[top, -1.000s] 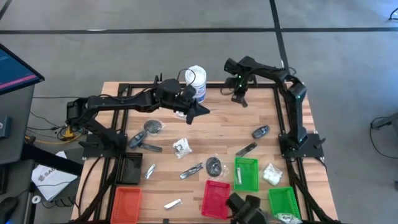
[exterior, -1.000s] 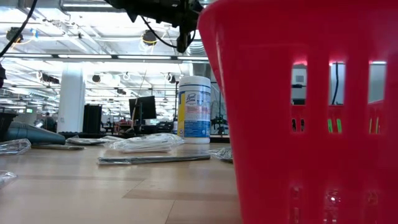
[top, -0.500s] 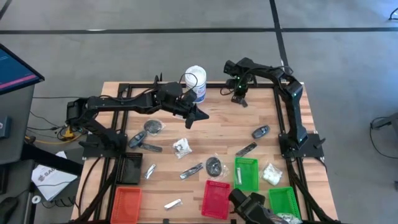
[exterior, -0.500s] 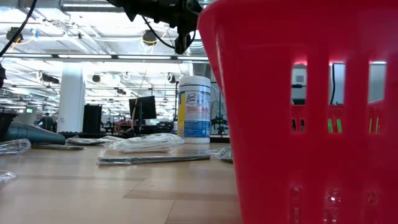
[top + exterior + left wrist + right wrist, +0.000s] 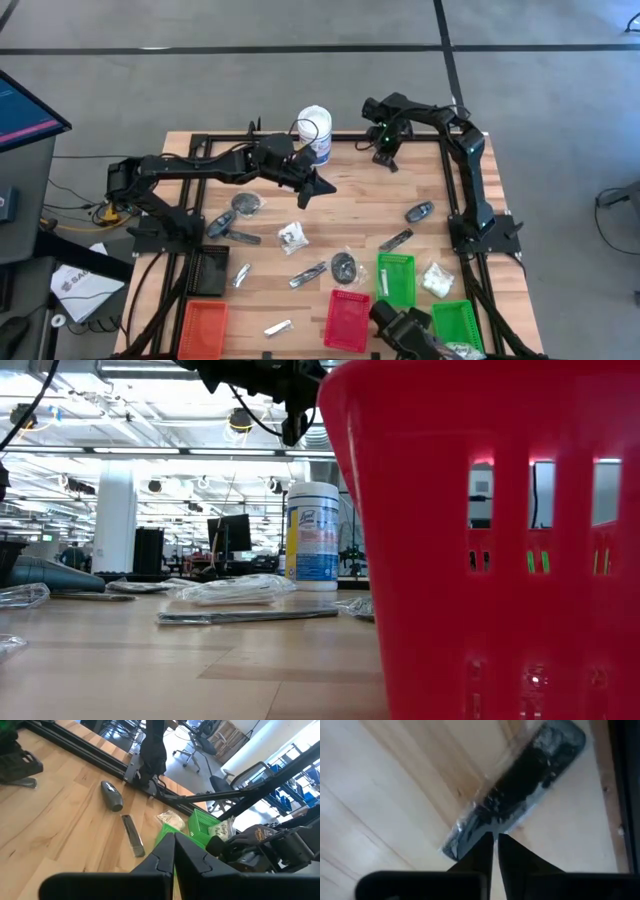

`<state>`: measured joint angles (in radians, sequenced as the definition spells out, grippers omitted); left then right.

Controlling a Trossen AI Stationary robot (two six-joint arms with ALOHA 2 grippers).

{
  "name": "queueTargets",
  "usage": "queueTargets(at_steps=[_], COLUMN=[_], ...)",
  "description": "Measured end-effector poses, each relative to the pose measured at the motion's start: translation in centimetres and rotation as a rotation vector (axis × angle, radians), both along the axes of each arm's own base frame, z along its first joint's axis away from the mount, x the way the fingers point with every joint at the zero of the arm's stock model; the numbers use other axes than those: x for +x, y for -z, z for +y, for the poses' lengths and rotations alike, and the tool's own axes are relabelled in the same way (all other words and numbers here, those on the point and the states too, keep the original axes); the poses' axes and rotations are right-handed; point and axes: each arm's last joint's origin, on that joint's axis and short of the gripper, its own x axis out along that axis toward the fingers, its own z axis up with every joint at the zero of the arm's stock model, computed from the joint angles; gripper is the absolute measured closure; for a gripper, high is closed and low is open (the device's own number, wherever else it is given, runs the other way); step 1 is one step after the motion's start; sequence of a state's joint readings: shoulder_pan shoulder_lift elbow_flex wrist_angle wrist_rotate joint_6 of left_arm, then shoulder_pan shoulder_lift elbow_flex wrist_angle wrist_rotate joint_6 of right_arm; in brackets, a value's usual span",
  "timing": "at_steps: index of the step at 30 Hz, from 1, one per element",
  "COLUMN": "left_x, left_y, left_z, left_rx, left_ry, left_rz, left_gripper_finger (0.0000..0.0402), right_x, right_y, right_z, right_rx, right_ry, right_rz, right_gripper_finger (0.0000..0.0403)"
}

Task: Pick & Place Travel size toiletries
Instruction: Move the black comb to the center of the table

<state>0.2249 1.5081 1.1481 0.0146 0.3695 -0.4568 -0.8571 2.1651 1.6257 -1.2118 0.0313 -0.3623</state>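
Meanwhile, little shift: right gripper holds at far edge of table, fingers drawn nearly together on rim of dark wrapped packet — we cannot tell if wrapper is caught. Left gripper, clenched and empty, has drifted toward mid-table — we judge pick unconfirmed.

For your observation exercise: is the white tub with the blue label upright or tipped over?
Upright. The white tub stands on its base on the table, label level, in the low view.

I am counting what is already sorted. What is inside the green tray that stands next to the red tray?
The green tray looks empty: only its mesh floor shows from above. The red tray hides it in the low view.
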Motion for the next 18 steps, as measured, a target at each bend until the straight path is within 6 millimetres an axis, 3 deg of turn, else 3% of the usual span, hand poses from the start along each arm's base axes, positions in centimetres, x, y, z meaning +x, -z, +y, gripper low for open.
queueTargets(at_steps=[18], left_x=[0.05], left_y=[0.01], left_z=[-0.28], left_rx=[-0.016], left_ry=[0.001], left_rz=[0.003], left_gripper_finger=[0.0401], right_x=[-0.49], right_y=[0.65], right_z=[0.01], right_rx=[-0.009], right_ry=[-0.016], right_rz=[0.026], right_gripper_finger=[0.0402])
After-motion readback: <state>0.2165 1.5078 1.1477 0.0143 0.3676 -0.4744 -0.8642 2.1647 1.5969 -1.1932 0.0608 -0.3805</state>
